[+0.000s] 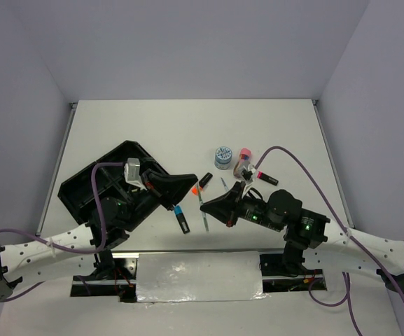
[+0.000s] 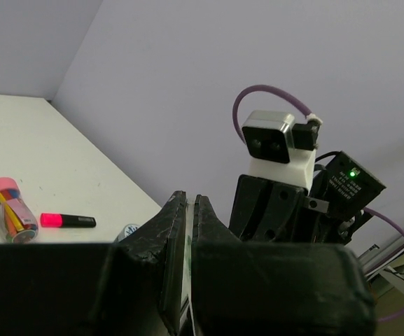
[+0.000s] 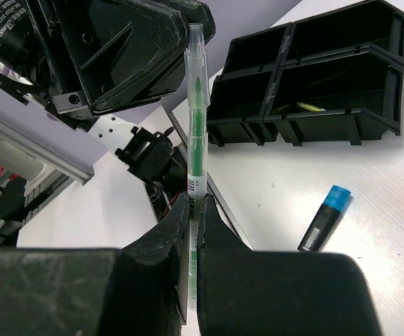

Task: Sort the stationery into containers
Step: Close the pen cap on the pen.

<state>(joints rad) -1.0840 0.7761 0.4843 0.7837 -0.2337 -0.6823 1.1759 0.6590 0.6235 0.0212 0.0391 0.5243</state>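
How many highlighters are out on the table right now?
3: the blue-capped highlighter lowest in the overhead view, the orange-capped highlighter just beyond it, and the pink highlighter right of the tube. Others could be hidden from view.

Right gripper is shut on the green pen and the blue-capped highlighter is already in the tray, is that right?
Not quite. The right gripper is shut on the green pen, but the blue-capped highlighter is not in the tray; it lies on the table outside it. The right wrist view shows this.
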